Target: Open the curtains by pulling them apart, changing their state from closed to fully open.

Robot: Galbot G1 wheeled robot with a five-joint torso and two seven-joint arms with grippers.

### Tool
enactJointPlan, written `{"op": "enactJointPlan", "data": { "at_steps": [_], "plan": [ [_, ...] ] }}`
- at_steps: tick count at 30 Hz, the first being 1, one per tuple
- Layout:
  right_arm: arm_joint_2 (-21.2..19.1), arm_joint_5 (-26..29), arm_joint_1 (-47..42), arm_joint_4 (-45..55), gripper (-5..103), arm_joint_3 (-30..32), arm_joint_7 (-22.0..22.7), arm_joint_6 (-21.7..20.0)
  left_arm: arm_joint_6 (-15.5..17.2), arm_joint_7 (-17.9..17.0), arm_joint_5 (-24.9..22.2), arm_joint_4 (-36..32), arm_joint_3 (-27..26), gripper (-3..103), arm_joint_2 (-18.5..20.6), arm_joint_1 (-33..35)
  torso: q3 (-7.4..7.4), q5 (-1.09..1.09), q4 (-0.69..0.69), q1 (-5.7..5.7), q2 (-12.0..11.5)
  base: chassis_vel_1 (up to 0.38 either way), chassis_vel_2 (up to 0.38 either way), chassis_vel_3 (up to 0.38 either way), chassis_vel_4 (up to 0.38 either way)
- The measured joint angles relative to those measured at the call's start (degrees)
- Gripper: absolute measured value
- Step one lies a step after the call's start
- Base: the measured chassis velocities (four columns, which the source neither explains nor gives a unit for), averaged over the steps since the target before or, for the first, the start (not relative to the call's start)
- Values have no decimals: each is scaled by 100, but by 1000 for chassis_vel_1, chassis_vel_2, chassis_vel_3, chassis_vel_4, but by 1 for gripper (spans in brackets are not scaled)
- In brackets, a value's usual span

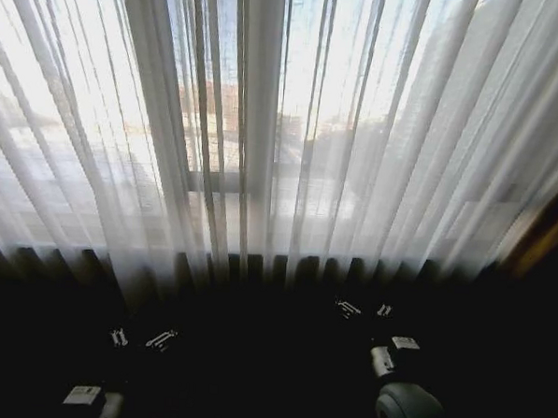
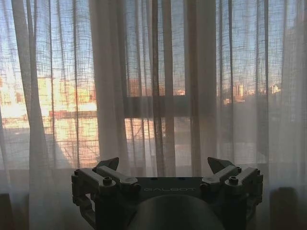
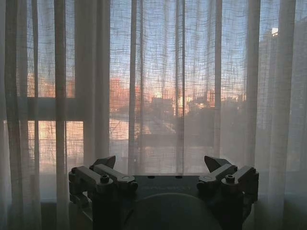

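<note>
Curtains [image 1: 293,125] hung closed across the whole window, ahead of both arms. Nearest the head camera, the left gripper [image 1: 141,338] sat low on the left and the right gripper [image 1: 364,309] low on the right, both in shadow and short of the fabric. Each wrist view showed its own gripper, left [image 2: 165,165] and right [image 3: 163,163], with jaws wide apart, holding nothing. Beyond them, the sheer pleats fell unbroken. Farther off, a dark window frame bar [image 2: 148,106] and buildings [image 3: 158,103] showed through the cloth.
</note>
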Motion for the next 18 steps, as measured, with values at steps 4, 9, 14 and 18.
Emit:
{"op": "enactJointPlan", "data": {
  "at_steps": [4,9,14,18],
  "plan": [
    [-35,-26,-101,44,100,-3,-73,-98,65,3,262,-164,-21,100,-9,-99,0,0,-1,0,0,0,0,0,0],
    [-46,-106,-148,44,100,-21,-177,-117,90,11,442,-217,-19,100,-44,-113,0,0,0,0,0,0,0,0,0],
    [-43,-129,-124,52,100,-21,-196,-115,88,18,482,-229,-23,100,-73,-75,0,1,0,0,0,0,0,0,0],
    [-16,-204,-126,49,100,-9,-262,-92,75,27,482,-214,-2,100,-88,-60,0,0,0,0,0,0,0,0,0]
  ]
}}
